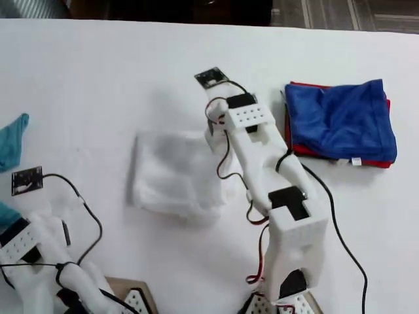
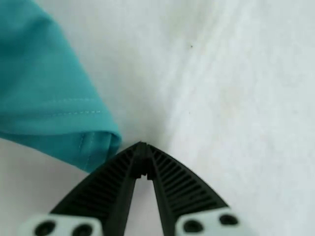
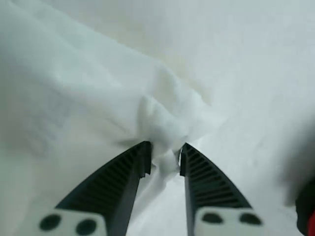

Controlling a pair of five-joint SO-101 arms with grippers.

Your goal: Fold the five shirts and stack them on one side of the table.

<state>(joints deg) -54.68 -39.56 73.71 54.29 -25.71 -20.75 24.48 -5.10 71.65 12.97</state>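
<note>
**Table** (image 1: 98, 65): white surface, seen from above; clock directions are those of the high view.

**White shirt** (image 1: 173, 171): folded into a rough rectangle at the table's centre. The edge toward 3 o'clock is bunched up into a small peak (image 3: 162, 120).

**Right gripper** (image 3: 165, 157): jaws drawn narrow, pinching that bunched fold of the white shirt between the tips. The right arm (image 1: 288, 216) enters at 6 o'clock and extends toward 11 o'clock, ending at the shirt's 3 o'clock edge.

**Blue shirt** (image 1: 340, 118): folded, at 2 o'clock, lying on top of the red shirt.

**Red shirt** (image 1: 314, 154): folded beneath the blue one, showing as a thin border along the stack's edges.

**Teal shirt** (image 1: 13, 140): unfolded, at the 9 o'clock table edge, partly out of frame. Its hemmed edge (image 2: 54, 108) lies just beside the left gripper's tips.

**Left gripper** (image 2: 141, 152): jaws closed tip to tip with nothing between them, over bare table. The left arm (image 1: 33, 255) sits at 8 o'clock.
</note>
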